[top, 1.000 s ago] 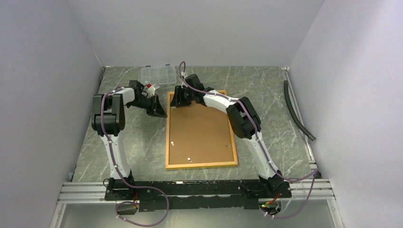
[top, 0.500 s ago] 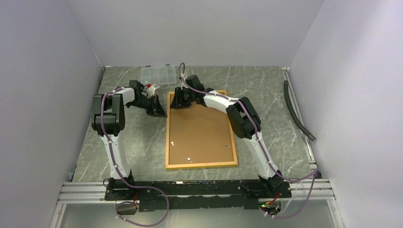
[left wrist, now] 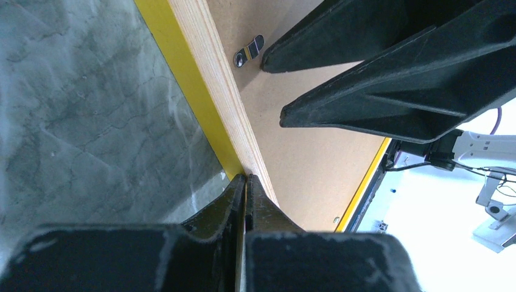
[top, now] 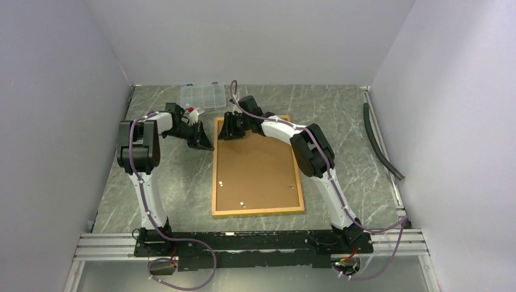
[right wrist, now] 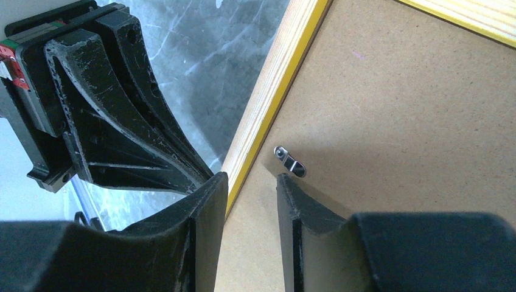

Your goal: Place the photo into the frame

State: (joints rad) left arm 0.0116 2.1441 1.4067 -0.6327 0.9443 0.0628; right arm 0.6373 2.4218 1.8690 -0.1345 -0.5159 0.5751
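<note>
Top external: frame [top: 258, 166] lies face-down, brown backing board [top: 255, 170] inside it.

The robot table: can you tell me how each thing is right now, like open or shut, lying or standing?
frame: lying flat, back side up, backing board in it.
metal clip: lying on the backing, near the edge.
left gripper: shut, tips at the frame's edge.
right gripper: partly open, over the backing.
clear plastic box: lid shut.

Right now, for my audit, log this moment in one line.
frame: back up, flat | left end effector: shut, at frame edge | right end effector: over backing
</note>
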